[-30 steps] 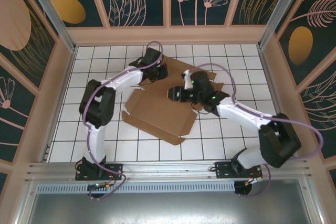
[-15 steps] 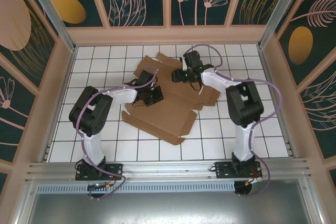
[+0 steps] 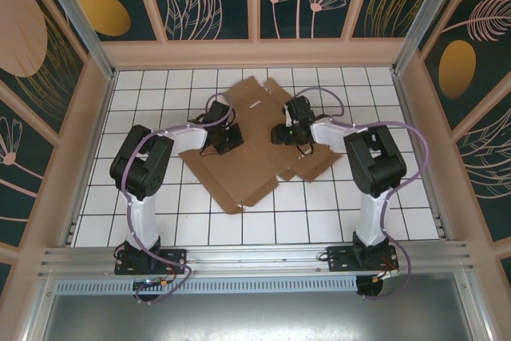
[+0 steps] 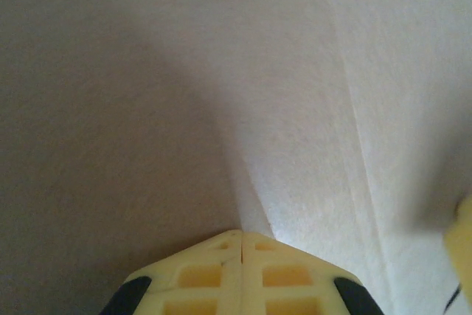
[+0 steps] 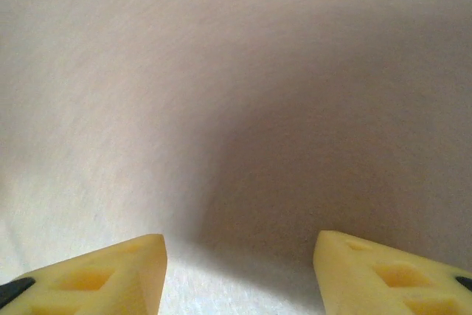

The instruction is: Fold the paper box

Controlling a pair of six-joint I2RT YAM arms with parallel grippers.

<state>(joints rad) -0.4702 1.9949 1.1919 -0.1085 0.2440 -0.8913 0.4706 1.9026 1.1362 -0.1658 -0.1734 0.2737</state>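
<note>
The box [image 3: 254,167] lies opened out flat on the table [image 3: 319,217], in its far half and about midway between the left and right edges, with one corner reaching close to the far edge. It looks light and thin, stiff between creases, so it should hinge readily along the scored lines. It would probably slide on the smooth top if pushed from one side only. Flaps and free edges seem the best places to take hold, with the other gripper pinning a panel. The left gripper [image 3: 225,138] has its fingers pressed together, tips close against the sheet's left part. The right gripper [image 3: 281,134] stands spread over the middle, pinching nothing. Bare table shows toward the near edge and both sides, while the back wall [image 3: 255,52] leaves little room beyond the far corner.
</note>
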